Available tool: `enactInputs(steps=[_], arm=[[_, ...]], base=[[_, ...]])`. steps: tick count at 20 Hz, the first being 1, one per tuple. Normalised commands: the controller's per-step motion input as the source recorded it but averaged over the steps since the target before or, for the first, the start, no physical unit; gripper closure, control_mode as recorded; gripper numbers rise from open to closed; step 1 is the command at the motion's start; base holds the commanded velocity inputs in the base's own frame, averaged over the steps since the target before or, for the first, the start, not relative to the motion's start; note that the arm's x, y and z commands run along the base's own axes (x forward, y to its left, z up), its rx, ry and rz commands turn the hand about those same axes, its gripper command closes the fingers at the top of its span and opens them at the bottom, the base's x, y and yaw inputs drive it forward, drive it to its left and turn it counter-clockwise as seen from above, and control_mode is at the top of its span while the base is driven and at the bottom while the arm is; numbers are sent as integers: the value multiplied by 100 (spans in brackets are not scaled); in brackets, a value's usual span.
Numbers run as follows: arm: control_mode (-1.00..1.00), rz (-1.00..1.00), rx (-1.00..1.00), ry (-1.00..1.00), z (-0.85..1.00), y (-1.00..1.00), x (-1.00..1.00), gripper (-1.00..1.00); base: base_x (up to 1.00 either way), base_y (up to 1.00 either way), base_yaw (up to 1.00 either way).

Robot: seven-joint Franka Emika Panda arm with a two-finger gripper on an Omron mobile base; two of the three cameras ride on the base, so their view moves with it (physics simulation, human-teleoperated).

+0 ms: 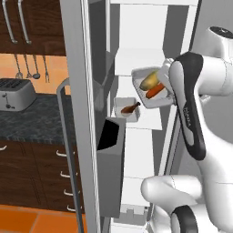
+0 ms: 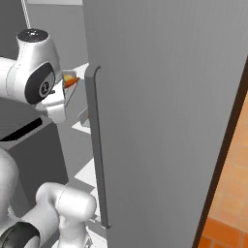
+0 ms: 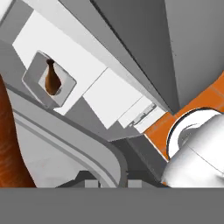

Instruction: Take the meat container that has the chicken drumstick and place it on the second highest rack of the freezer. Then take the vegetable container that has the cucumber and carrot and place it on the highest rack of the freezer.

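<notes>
The freezer (image 1: 136, 59) stands open, its white shelves in view. On one shelf lies the meat container (image 1: 128, 109) (image 3: 38, 85) with the chicken drumstick (image 1: 130, 108) (image 3: 51, 80) in it. Above and right of it the vegetable container (image 1: 141, 74) (image 3: 94, 151) hangs tilted at the shelf fronts, carrying the cucumber (image 1: 149, 82) (image 2: 68, 75) and the carrot (image 1: 155, 91) (image 2: 71, 82) (image 3: 9, 144). My gripper (image 3: 111, 183) is shut on that tray's near rim. In the left base view my forearm hides the hand.
The freezer door (image 1: 77, 113) swings out to the left with a grey bar handle (image 1: 64, 136) and a door bin (image 1: 111, 168). A large grey door panel (image 2: 169, 121) with a long handle (image 2: 96, 145) stands at right. A toaster (image 1: 16, 93) sits on the dark counter.
</notes>
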Motion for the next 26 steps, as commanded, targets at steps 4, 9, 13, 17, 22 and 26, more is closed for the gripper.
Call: enactInputs(steps=[4, 9, 13, 17, 22, 26], arm=[[-100, 0, -3, 0, -11, 0, 94, 100], [-100, -7, -2, 0, -6, 0, 86, 100], [-100, -7, 0, -2, 0, 0, 87, 100], [-100, -4, 0, -5, 18, 0, 75, 100], [-100, -2, -8, 0, -19, 0, 41, 100], [-100, 0, -2, 0, -2, 0, 68, 100]], base=[[0, 0, 0], [0, 0, 0], [0, 0, 0], [0, 0, 0], [0, 0, 0], [0, 0, 0]])
